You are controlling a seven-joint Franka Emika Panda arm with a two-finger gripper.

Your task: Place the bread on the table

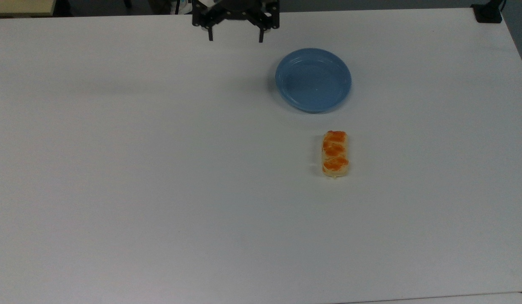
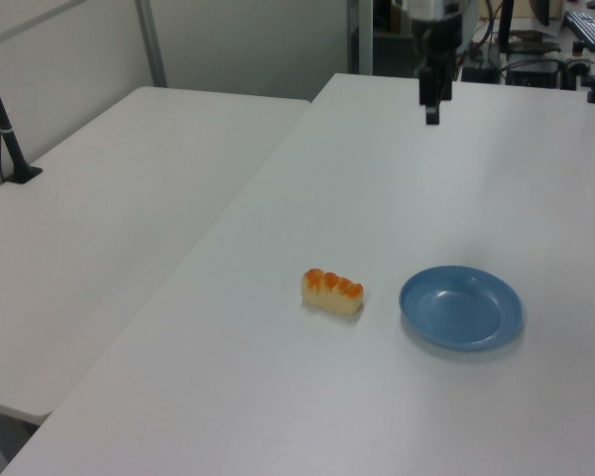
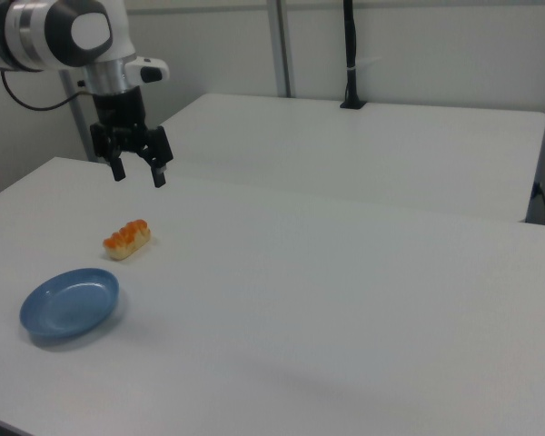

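One loaf of bread [image 1: 335, 153] lies flat on the table [image 1: 159, 190] just beside the blue plate [image 1: 313, 79], so the empty, spread-fingered gripper [image 1: 235, 39] need only retreat without touching it.

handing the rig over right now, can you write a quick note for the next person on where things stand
Gripper: open, holding nothing, raised above the table near the top view's upper edge, well away from the bread.
Bread: lying flat on the bare white table, glazed side up, beside the blue plate but apart from it.
Blue plate: nothing on it.
Done: the bread is on the table and released.
Left: nothing of the placing seems to remain; at most, park the arm.
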